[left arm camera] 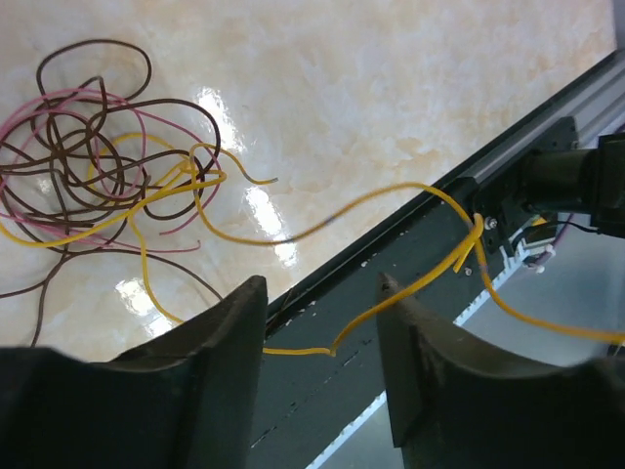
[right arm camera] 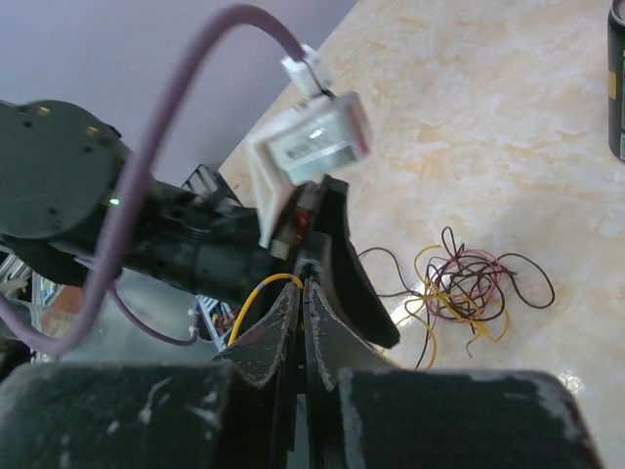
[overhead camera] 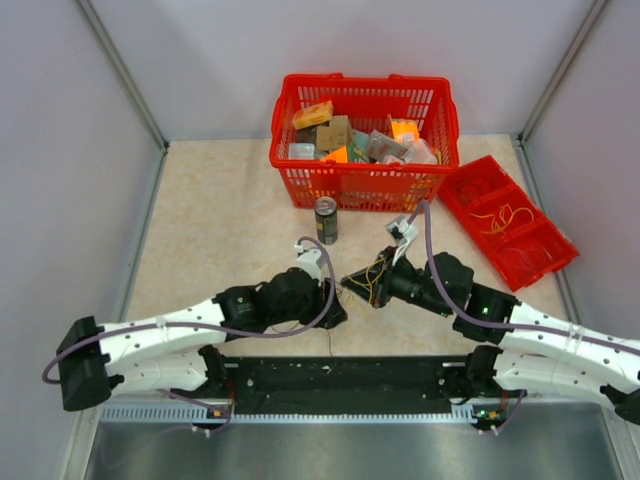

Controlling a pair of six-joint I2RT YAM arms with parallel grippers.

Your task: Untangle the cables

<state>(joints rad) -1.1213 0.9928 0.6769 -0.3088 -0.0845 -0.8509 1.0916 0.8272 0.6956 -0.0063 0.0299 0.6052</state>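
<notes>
From above, the left gripper (overhead camera: pixel 338 312) and right gripper (overhead camera: pixel 352 281) sit tip to tip close to the near edge of the table (overhead camera: pixel 220 220). The cables (overhead camera: pixel 368 288) are bunched just between and beneath them. From here I cannot tell how either gripper is set.

In the left wrist view, the left gripper is spread. A yellow cable (left arm camera: pixel 391 191) crosses the gap between its fingers (left arm camera: pixel 229 337) without being clamped. The rest of the cables lie ahead and to the left of those fingers, a loose knot of brown, pink and yellow loops on the table.

In the right wrist view, the right gripper is pressed together, pinching the yellow cable, which arcs out just left of its tips. The knot lies ahead and to the right.

These strands look almost weightless, limp and slightly springy, and thin enough to slip from the pads. The best hold is probably a free run just outside the knot, drawn out slowly so the loops do not tighten.
</notes>
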